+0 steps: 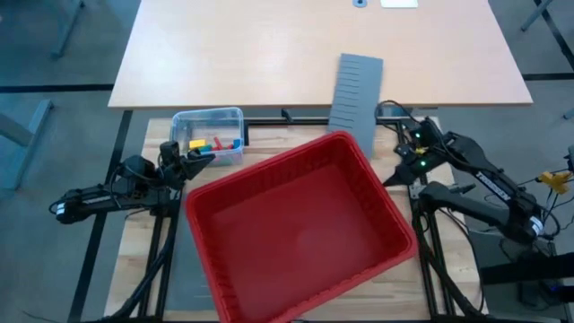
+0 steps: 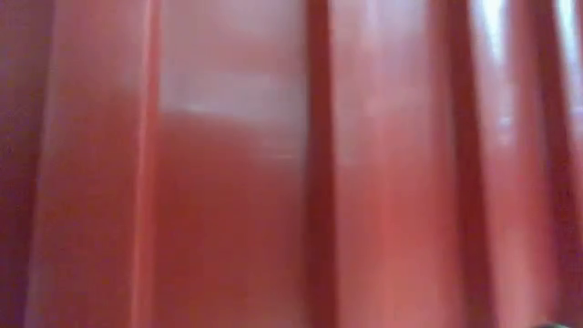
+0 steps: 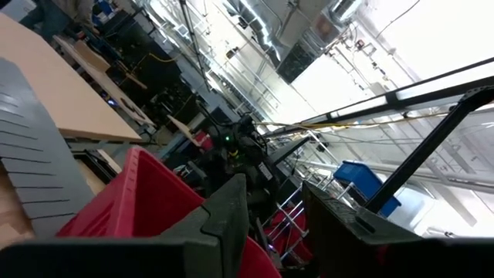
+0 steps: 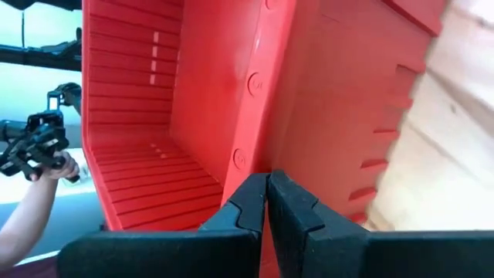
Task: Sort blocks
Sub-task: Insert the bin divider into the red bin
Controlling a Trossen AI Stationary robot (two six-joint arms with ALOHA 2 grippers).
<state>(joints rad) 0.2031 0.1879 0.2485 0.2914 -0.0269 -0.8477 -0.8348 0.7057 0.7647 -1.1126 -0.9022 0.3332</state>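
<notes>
Roughly L to R in the high view: left gripper (image 1: 199, 160) sits at table's 9 o'clock edge, just off the red bin's (image 1: 296, 229) 10 o'clock corner and right beside the clear tub (image 1: 208, 135). Its fingers (image 3: 224, 224) stand a bit apart in the left wrist view, gap visible btwn them, nothing seen held; can't tell if they touch the tub. The blocks (image 1: 208, 144) lie inside that tub, at about 10 o'clock on the table: yellow, red, green, blue bits bunched together, exact count unclear. Red bin fills the table's centre, turned at an angle, inside bare as far as visible. Grey slotted panel (image 1: 355, 97) lies at 12–1 o'clock, just past the bin's far corner, partly on the light desk (image 1: 269, 45) behind. Right gripper (image 1: 397, 175) is at 3 o'clock, pressed up near the bin's R rim; right wrist view shows its fingers (image 4: 245, 207) together, tips meeting, nothing btwn them, bin wall just ahead. A person's hand (image 4: 58, 166) shows beyond the bin's far side in that view. Low view: only red bin wall (image 2: 291, 164)
</notes>
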